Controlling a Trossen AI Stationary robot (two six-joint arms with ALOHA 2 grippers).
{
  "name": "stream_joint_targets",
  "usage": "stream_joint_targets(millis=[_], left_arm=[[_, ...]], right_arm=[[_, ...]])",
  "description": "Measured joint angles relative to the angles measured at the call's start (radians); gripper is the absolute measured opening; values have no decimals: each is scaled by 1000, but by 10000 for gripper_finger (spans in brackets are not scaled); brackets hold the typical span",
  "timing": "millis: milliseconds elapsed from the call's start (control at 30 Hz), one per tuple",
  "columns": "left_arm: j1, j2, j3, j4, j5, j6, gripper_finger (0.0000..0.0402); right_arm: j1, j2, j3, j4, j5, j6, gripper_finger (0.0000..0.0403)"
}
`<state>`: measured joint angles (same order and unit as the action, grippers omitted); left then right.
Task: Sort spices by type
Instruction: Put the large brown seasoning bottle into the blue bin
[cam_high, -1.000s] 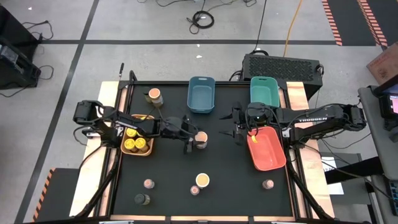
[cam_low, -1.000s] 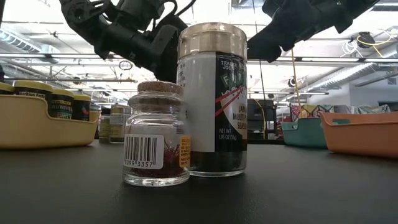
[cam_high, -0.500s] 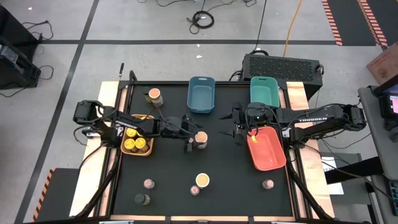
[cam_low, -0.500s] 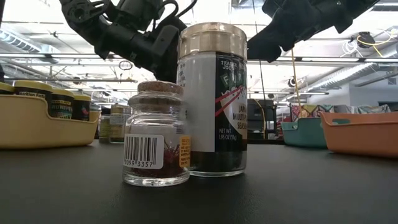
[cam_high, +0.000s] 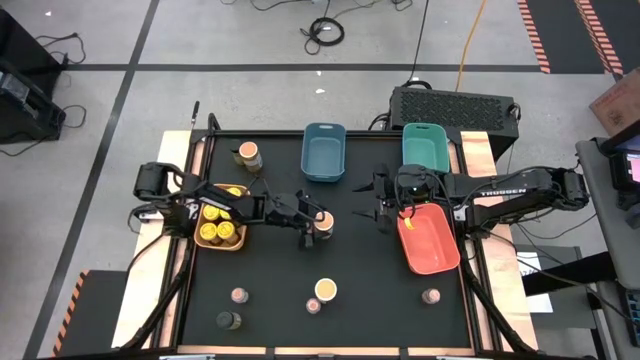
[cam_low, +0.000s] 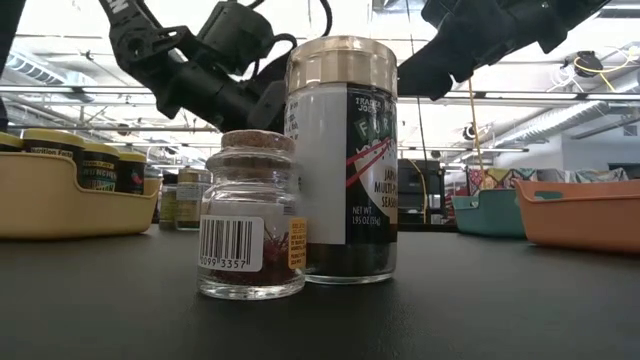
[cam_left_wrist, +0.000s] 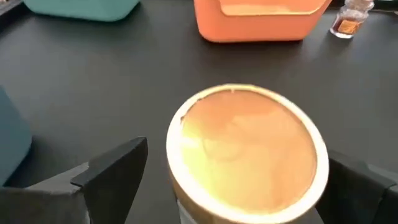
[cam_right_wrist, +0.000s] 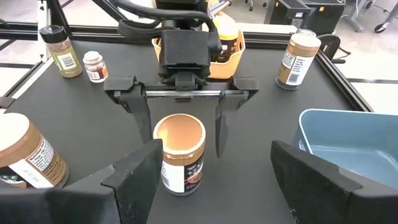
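We are logging the left gripper (cam_high: 313, 224) at table centre, its jaws standing spread wide on either side of a tan-topped jar (cam_high: 324, 223), holding nothing; each finger (cam_right_wrist: 142, 112) is sitting clear of the jar's sides. We are noting the right gripper (cam_high: 379, 203) waiting above the table beside the red bin (cam_high: 430, 240), jaws well apart and empty. We are counting yellow-lidded jars (cam_high: 218, 222) sitting in the orange bin (cam_high: 240, 243), a second tan-topped jar (cam_high: 248, 154) near the blue bin (cam_high: 324, 152), a third (cam_high: 325, 290) toward the front edge with a tiny pinkish-topped jar (cam_high: 313, 305) touching it, and a dark olive jar (cam_high: 229, 320) at the front left
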<state>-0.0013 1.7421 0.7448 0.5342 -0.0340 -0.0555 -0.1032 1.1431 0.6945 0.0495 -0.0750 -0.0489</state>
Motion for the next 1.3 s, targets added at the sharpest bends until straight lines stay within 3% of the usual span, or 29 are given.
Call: stream_joint_targets(millis=[367,667,1033,1167,1300], left_arm=[[0,5,0,19,-1,18,384],[2,-4,0,12,-1,40,276],[60,-185,0,21,-50,65,276],[133,-253,15,14,-133,83,276],[235,-251,96,-88,-151,118,276]], right_arm=[[0,0,0,-2,0,-7,293],[0,0,0,-3,0,-7,293],[0,0,0,-4,0,-7,293],[0,0,0,-4,0,-8,293],[-1,0,0,-3,0,-8,293]])
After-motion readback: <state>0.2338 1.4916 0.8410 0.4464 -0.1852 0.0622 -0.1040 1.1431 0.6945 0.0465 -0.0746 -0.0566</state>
